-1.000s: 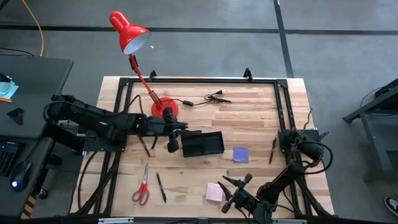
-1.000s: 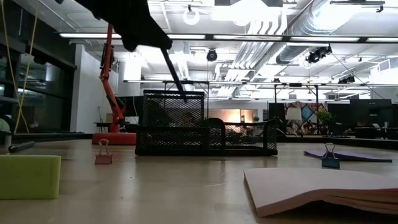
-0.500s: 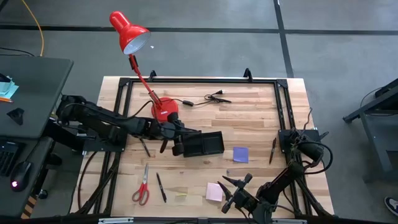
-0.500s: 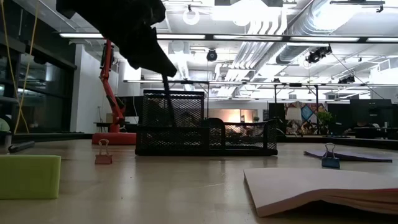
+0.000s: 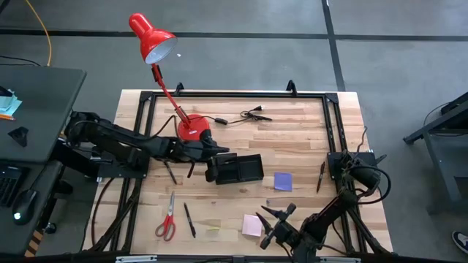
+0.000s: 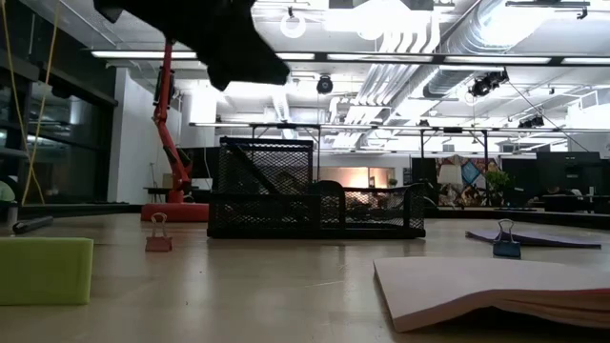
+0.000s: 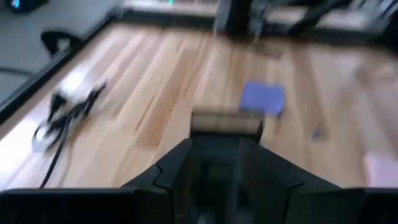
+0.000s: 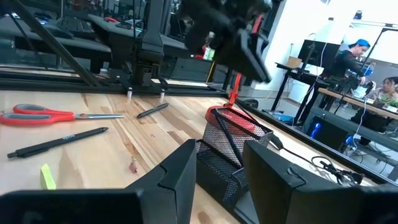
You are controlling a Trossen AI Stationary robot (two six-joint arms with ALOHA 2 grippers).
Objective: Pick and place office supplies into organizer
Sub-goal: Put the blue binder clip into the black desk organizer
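Note:
The black mesh organizer point(image 5: 240, 169) stands mid-table. A black pen point(image 6: 253, 176) leans slanted inside its tall cup. My left gripper point(image 5: 216, 164) hovers open over that cup's left end, clear of the pen point(image 7: 214, 168). Red-handled scissors point(image 5: 167, 218) and another pen point(image 5: 189, 219) lie flat near the front left. A third pen point(image 5: 320, 177) lies at the right. The purple pad point(image 5: 283, 181) lies right of the organizer, the pink pad point(image 5: 252, 225) near the front. My right gripper point(image 5: 276, 219) waits open at the near edge, beside the pink pad.
The red desk lamp point(image 5: 191, 128) stands just behind my left arm, and its black cable point(image 5: 245, 115) trails along the far side. Two binder clips point(image 6: 158, 233) point(image 6: 506, 240) and a yellow-green pad point(image 6: 43, 270) sit near the front. Black frame rails point(image 5: 333, 124) border the table.
My left gripper has moved toward the organizer and down with a black pen hanging from it. It lowered the pen into the tall mesh cup and let go. The pen now leans inside the cup, apart from the fingers.

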